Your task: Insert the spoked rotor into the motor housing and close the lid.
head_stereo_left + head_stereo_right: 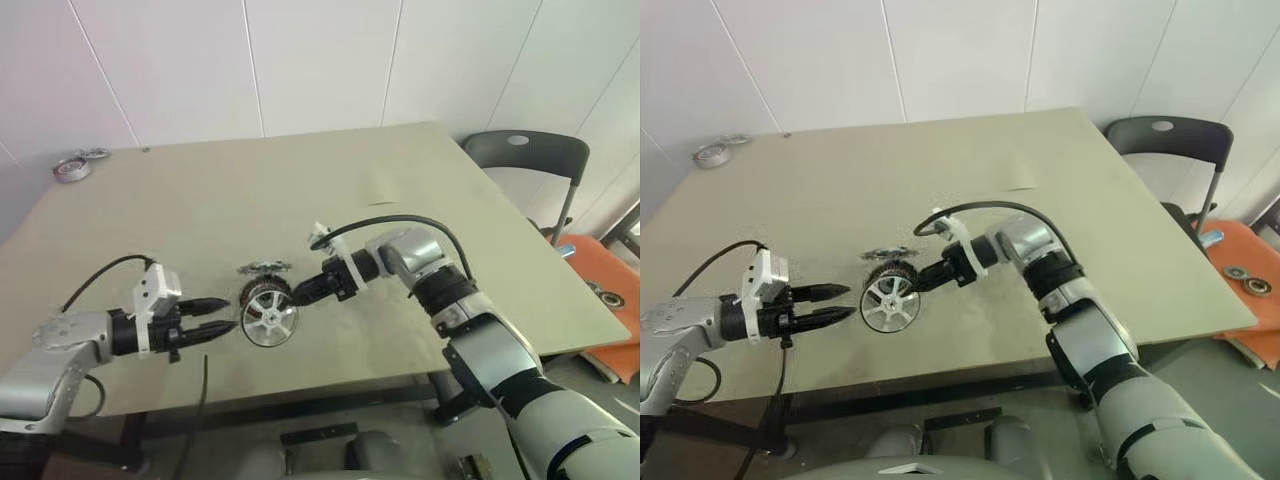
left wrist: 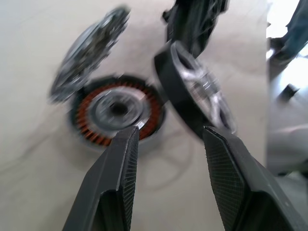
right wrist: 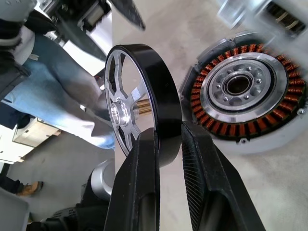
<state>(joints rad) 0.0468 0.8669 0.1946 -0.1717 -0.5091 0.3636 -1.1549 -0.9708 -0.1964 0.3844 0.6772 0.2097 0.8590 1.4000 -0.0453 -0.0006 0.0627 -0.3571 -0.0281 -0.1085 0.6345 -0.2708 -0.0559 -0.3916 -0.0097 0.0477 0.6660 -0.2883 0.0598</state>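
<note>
A: Where was the spoked rotor (image 3: pixel 132 103)?

B: It was held on edge just above the table (image 1: pixel 420 190), near the front edge, with its spoked face towards the robot. The right tool (image 1: pixel 303 292) pinched its dark rim between both fingers (image 3: pixel 139 192), one finger on the spoked face side and one on the outer band

A: And the motor housing (image 3: pixel 243 91)?

B: It lay flat on the table, just behind the rotor. Its ring of copper windings and its silver centre faced upward. The rotor stood beside it, not seated in it

A: What was the condition of the left tool (image 1: pixel 215 331)?

B: Its two fingers (image 2: pixel 120 173) were spread, with nothing between them. It pointed at the rotor from the robot's left and stood just short of the rim, apart from it

A: Was anything else near the housing?

B: A toothed disc (image 2: pixel 91 53) was just behind the housing, tilted, with one edge raised. The left wrist view was blurred there, so contact with the housing could not be confirmed

A: Other items in view?

B: A round metal part (image 1: pixel 72 168) lay at the far left corner of the table, well apart from the work. A dark chair (image 1: pixel 525 155) stood past the far right corner. An orange tray (image 1: pixel 610 300) with small dark parts sat on the floor to the right
</note>
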